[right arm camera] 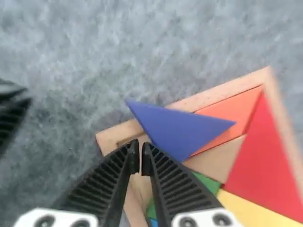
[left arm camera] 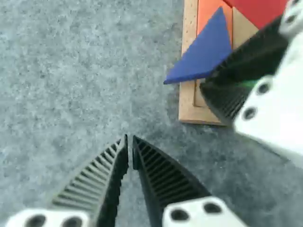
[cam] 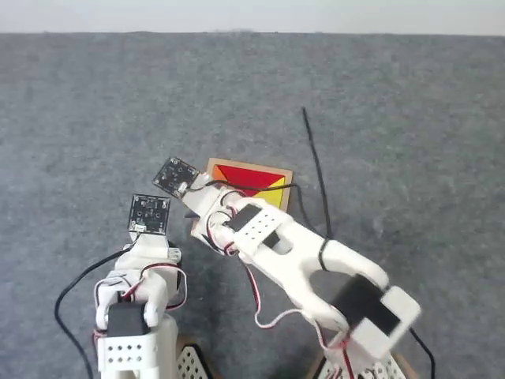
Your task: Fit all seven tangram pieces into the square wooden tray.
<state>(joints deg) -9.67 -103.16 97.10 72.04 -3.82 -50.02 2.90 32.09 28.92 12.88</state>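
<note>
carpet [cam: 394, 103] in grey underlies the wooden tray [cam: 252, 164], pale wall [cam: 252, 16] beyond.

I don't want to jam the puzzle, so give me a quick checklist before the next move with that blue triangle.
1. Blue triangle seated in tray: not ok, it lies across the rim, tip overhanging.
2. Right tool empty: ok, shut on nothing.
3. Left tool clear of tray: ok, over the carpet.
4. Red piece flat: ok.
5. All seven pieces present: cannot tell.
</note>
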